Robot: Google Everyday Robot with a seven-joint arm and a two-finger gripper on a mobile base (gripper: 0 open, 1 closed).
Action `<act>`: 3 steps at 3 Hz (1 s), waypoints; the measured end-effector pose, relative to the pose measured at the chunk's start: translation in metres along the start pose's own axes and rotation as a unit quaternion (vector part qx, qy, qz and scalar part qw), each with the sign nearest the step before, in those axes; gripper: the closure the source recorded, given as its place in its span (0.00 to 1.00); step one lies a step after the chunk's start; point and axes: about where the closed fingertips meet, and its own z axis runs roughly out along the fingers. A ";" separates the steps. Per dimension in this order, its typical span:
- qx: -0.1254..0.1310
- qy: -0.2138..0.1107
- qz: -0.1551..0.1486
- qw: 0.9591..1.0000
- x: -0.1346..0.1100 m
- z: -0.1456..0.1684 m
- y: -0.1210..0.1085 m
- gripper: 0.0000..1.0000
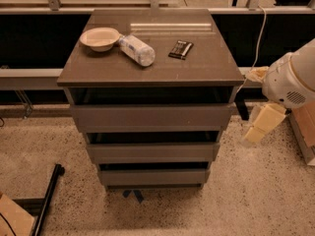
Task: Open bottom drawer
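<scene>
The grey-brown cabinet [147, 68] has three flat handleless drawers, each with a dark gap above it. The bottom drawer [153, 177] is the lowest and narrowest front, just above the floor, and sits slightly out. The middle drawer [152, 152] and the top drawer [151, 117] are wider. My gripper [257, 132] is cream-coloured and hangs from the white arm [290, 80] to the right of the cabinet. It is at about the height of the top and middle drawers, clear of the cabinet's side and touching nothing.
On the cabinet top lie a shallow bowl [100, 37], a plastic bottle on its side [137, 49] and a small dark packet [180, 49]. A black bar [49, 195] lies on the speckled floor at the left. A brown box [306, 127] is at the far right.
</scene>
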 end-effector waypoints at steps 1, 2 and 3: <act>-0.001 0.005 -0.018 1.000 0.008 0.035 -0.001 0.00; -0.009 -0.004 -0.015 1.000 0.022 0.069 -0.009 0.00; -0.025 0.006 -0.011 1.000 0.031 0.115 -0.019 0.00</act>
